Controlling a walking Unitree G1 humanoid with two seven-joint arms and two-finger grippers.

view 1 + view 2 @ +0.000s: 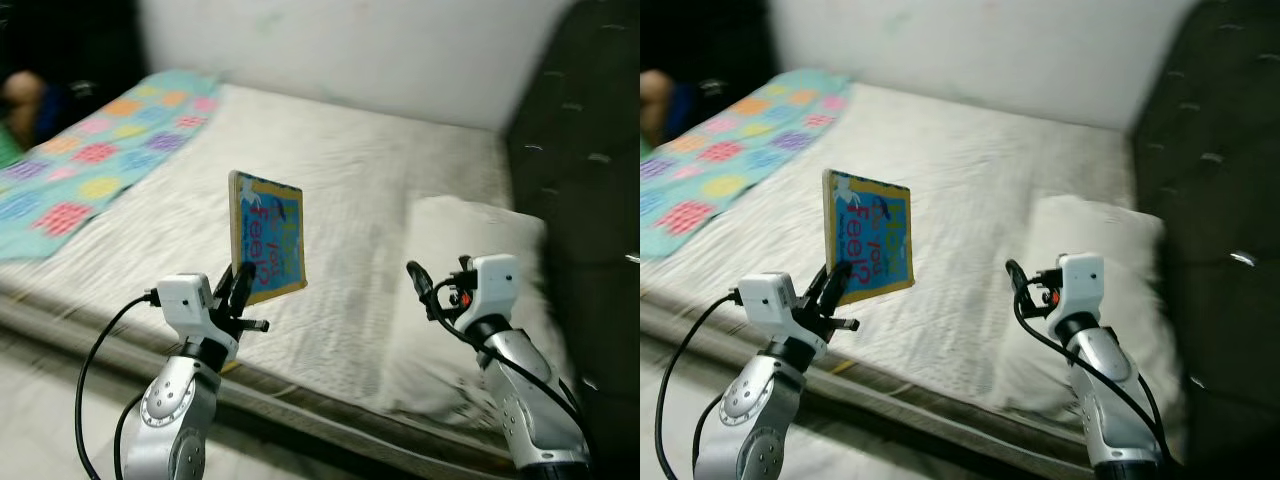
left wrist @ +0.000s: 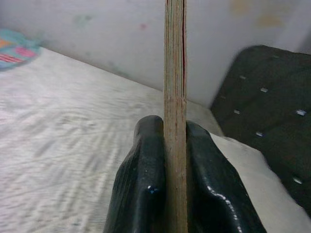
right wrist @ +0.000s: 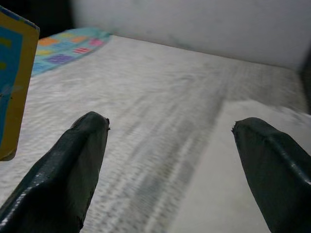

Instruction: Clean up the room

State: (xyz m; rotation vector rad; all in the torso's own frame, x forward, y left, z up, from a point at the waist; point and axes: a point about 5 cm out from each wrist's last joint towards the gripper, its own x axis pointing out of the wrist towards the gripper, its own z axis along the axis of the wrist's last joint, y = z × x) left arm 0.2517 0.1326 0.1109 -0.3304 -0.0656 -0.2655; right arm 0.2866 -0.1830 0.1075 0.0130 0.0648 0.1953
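Observation:
A thick blue board book (image 1: 267,235) with a yellow border stands upright in the air over the near edge of the bed (image 1: 330,180). My left gripper (image 1: 240,282) is shut on its lower edge; the left wrist view shows both black fingers (image 2: 141,189) pressed against the book's front and back covers. My right gripper (image 3: 170,160) is open, held above the mattress beside a white pillow (image 1: 470,300), with nothing between its fingers. The book's corner (image 3: 14,82) shows in the right wrist view.
A turquoise blanket (image 1: 90,150) with coloured spots covers the bed's far left. A dark tufted headboard (image 1: 580,180) rises on the right. A white wall (image 1: 350,50) runs behind the bed. A person (image 1: 22,105) shows at the far left edge.

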